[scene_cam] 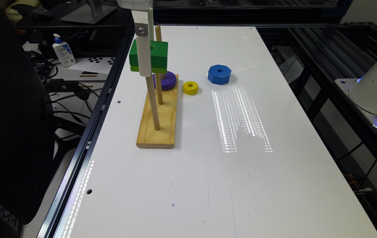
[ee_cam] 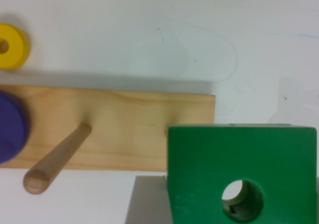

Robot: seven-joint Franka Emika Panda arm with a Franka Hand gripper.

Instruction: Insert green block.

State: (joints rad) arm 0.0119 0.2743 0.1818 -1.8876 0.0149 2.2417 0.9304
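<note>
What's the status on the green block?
Gripper holding block aloft over the near peg. Not threaded yet. Purple ring on far peg, clear.

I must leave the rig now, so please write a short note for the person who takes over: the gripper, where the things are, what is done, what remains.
Gripper: at the green block, which is up in the air. It is shut on the block.
Green block: high over the end peg of the wooden base. It is unclear whether the peg top is in its hole.
Purple ring: down on the far peg.
Yellow ring and blue octagonal block: loose on the table.
Done: block raised at the peg.
Left: lower it to the base, release.
</note>
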